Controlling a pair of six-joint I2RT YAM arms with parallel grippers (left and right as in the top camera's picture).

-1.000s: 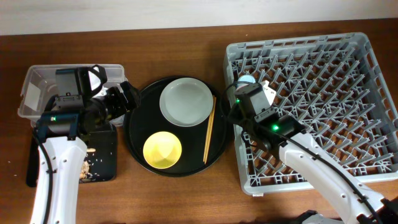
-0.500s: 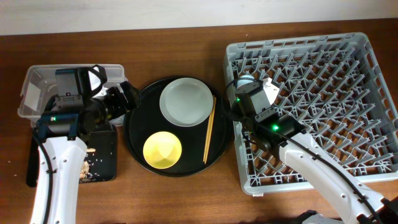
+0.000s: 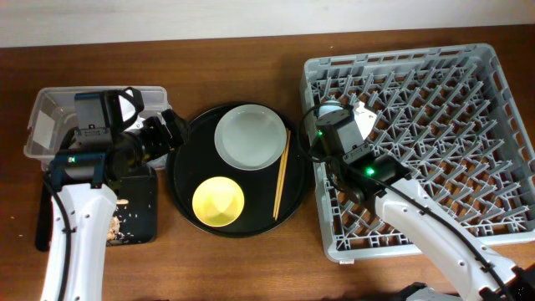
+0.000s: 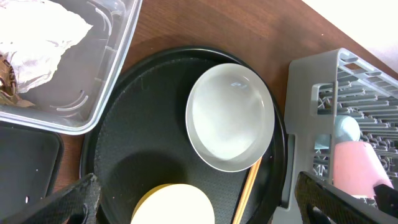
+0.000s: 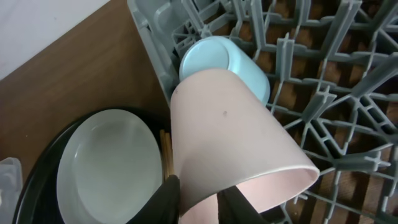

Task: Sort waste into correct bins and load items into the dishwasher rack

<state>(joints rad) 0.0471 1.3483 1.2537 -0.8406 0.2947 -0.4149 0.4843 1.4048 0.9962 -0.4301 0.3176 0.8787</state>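
Note:
My right gripper (image 3: pixel 341 131) is shut on the rim of the small pink cup (image 5: pixel 230 137), one finger outside and one inside. It holds the cup tilted over the far-left corner of the grey dishwasher rack (image 3: pixel 435 142), just above the light-blue cup (image 5: pixel 217 62) lying in the rack. My left gripper (image 4: pixel 198 182) is open and empty above the round black tray (image 3: pixel 180 180), which holds the grey-green plate (image 3: pixel 249 135), the yellow bowl (image 3: pixel 218 201) and the chopsticks (image 3: pixel 282 174). The clear tub (image 3: pixel 50 117) holds the white napkin (image 4: pixel 37 37).
The shallow black tray (image 3: pixel 138 196) lies in front of the clear tub, with pale crumbs (image 3: pixel 113 224) in it. A brown wrapper edge (image 4: pixel 6 78) shows beside the napkin. The rack's upright pegs (image 5: pixel 323 93) stand close around the cups.
My right gripper has shifted the pink cup slightly further over the rack. The left arm has not moved.

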